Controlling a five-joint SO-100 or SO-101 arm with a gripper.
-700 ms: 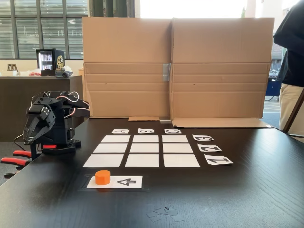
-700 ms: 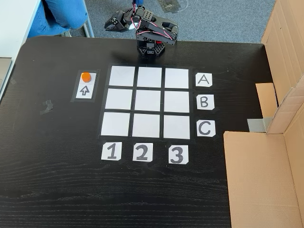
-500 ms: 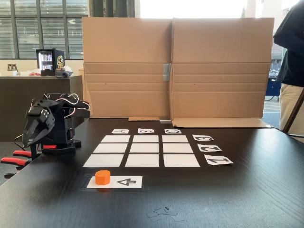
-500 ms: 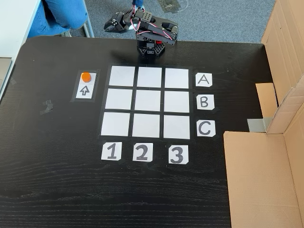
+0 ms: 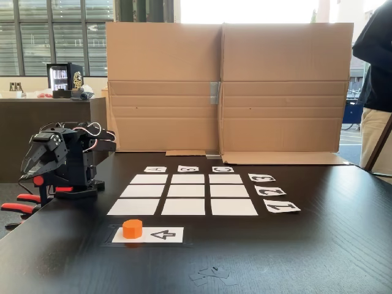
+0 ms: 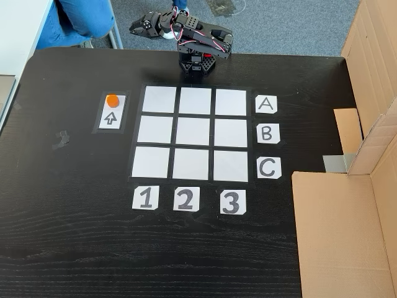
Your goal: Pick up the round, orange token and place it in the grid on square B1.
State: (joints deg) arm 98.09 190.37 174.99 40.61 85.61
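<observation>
The orange token (image 5: pixel 132 228) (image 6: pixel 111 100) stands on one end of a white strip printed with an arrow (image 5: pixel 162 234) (image 6: pixel 111 118), just outside the grid (image 5: pixel 182 193) (image 6: pixel 195 133) beside the A1 corner. Square B1 (image 5: pixel 183 207) (image 6: pixel 154 130) is bare. The black arm sits folded over its base (image 6: pixel 197 61) at the table edge by the A row. Its gripper (image 5: pixel 27 174) (image 6: pixel 133 28) hangs off the table edge, far from the token. The fingers look shut with nothing between them.
A tall cardboard screen (image 5: pixel 226 86) (image 6: pixel 347 236) walls the side by column 3, beyond the letter cards. Red-handled clamps (image 5: pixel 18 202) hold the arm's base. Tape scraps (image 5: pixel 211 274) (image 6: pixel 61 139) lie on the dark table. One person stands at the right (image 5: pixel 376 92); blue-clad legs (image 6: pixel 80 18) are near the arm.
The gripper has swung outward and slightly up, away from the arm's base. The token and the grid are as before.
</observation>
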